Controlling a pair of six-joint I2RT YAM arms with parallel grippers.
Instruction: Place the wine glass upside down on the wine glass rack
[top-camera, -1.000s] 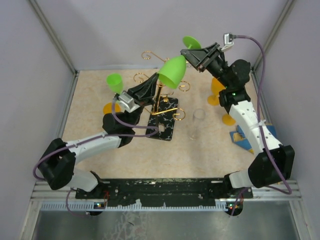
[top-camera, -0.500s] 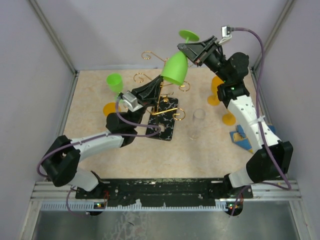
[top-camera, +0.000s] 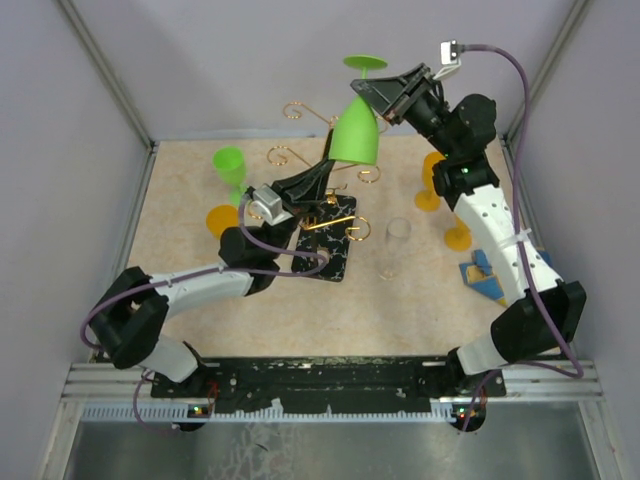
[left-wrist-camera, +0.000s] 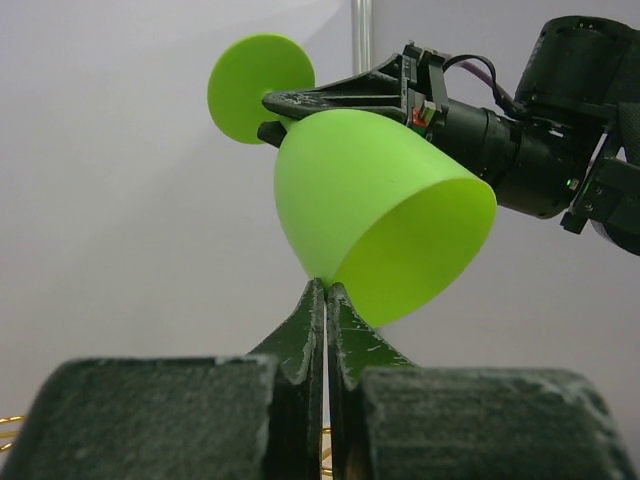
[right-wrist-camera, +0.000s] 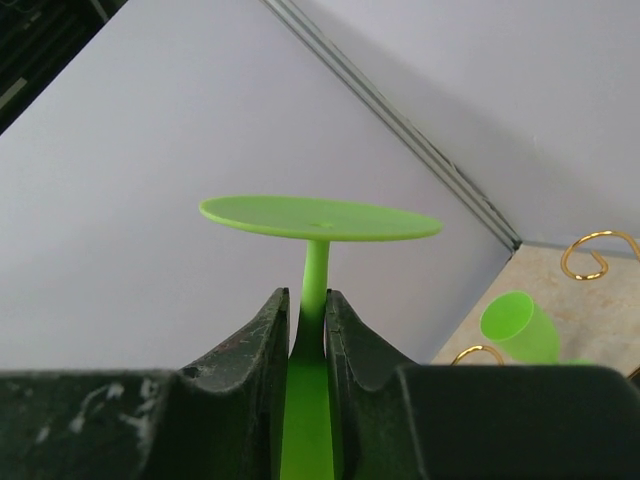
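Note:
The green wine glass (top-camera: 355, 135) hangs upside down, foot up, high above the wine glass rack (top-camera: 318, 205), a gold wire stand on a black veined base (top-camera: 335, 262). My right gripper (top-camera: 372, 95) is shut on its stem (right-wrist-camera: 316, 275), just under the foot (right-wrist-camera: 320, 217). My left gripper (top-camera: 328, 165) is shut, and its tips (left-wrist-camera: 326, 285) pinch the bowl's lower rim (left-wrist-camera: 400, 260). Gold curled arms show in the right wrist view (right-wrist-camera: 598, 250).
A second green glass (top-camera: 230, 162) and an orange piece (top-camera: 222, 218) stand at the left. Orange glasses (top-camera: 435, 185) stand at the right, a clear glass (top-camera: 397, 240) in the middle, and a blue object (top-camera: 485, 275) near the right arm. Walls close in on three sides.
My right arm has raised the glass's stem. Its foot has swung up and left, so it hangs more nearly vertical. My left gripper has moved right and down with the rim.

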